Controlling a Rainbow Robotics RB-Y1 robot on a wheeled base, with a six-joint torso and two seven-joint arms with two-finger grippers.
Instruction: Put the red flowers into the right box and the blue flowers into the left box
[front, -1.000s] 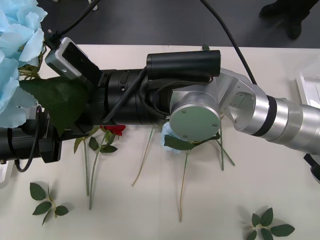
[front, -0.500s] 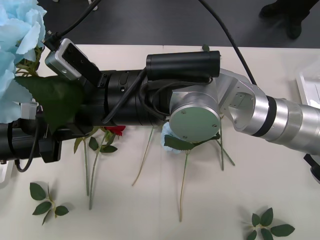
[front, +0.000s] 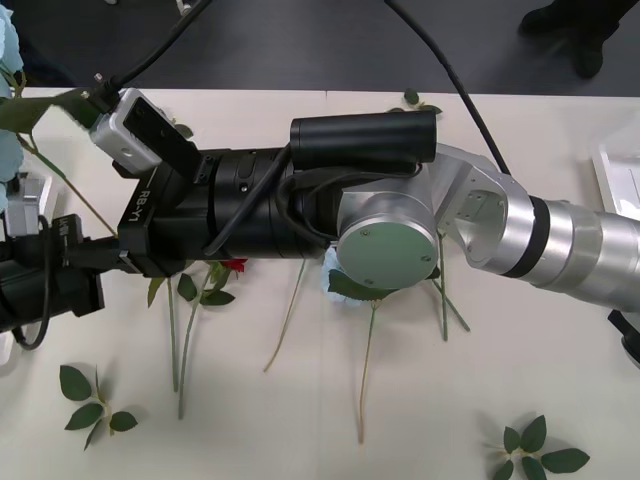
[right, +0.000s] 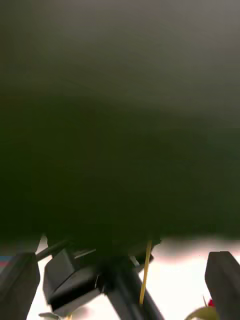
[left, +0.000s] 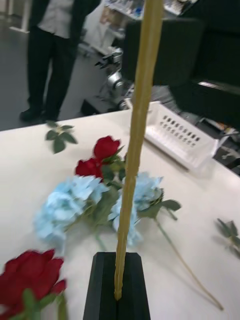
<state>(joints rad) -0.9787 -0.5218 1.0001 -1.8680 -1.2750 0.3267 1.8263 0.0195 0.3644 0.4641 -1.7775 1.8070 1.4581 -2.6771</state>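
Pale-blue petals of one of the blue flowers (front: 7, 60) are showing at the far left edge of the front view, its thin stem (left: 134, 150) running down and right into the left gripper (left: 118, 295), which is clamping it between closed black fingers, so the flower is hanging above the worktop (front: 300, 430). The right gripper (right: 121, 280) is reaching across to the left, close beside the left one, with its fingers spread wide and gripping nothing. The coming move is probably turning on the left box (front: 4, 350), seemingly the white sliver at the near left edge: it is lying just left of the left gripper, making the left arm the nearer one, while the held stem's long axis is slanting from far left to near right. Its contents cannot be told. The right box (front: 622, 175) is sitting well apart on the right, its visible part holding nothing. The red flowers (left: 100, 155) and other blue clusters (left: 75, 200) are lying on the worktop mid-scene.
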